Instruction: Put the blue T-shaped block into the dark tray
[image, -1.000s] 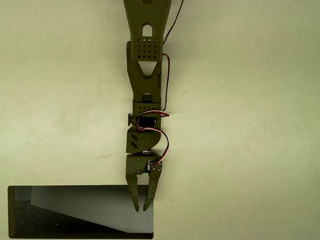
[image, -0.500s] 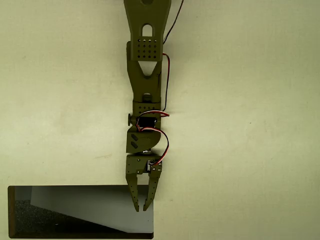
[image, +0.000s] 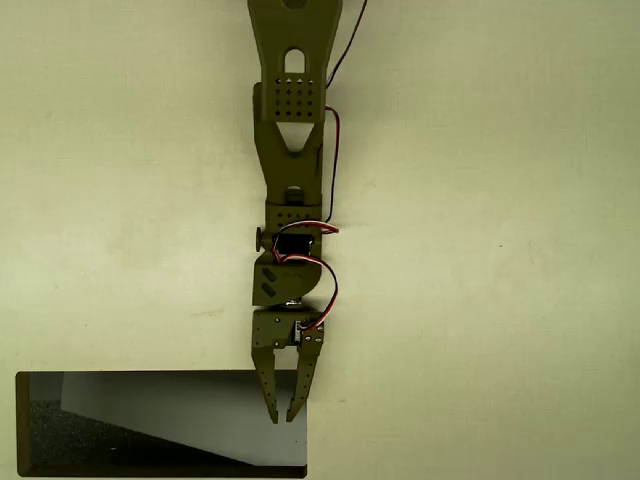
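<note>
The dark tray (image: 21, 425) lies at the lower left of the overhead view, with a thin dark rim, a black speckled floor and a pale grey slanted patch (image: 180, 412) inside. My olive-green arm reaches straight down the middle of the picture. Its gripper (image: 283, 414) hangs over the tray's upper right corner, above the grey patch. The fingers (image: 265, 385) taper to tips that almost meet, and nothing shows between them. The blue T-shaped block is out of view.
A plain pale tabletop (image: 480, 300) stretches to both sides of the arm. Red and black wires (image: 330, 150) run along the arm's right side. The tray's lower edge is cut off by the bottom of the picture.
</note>
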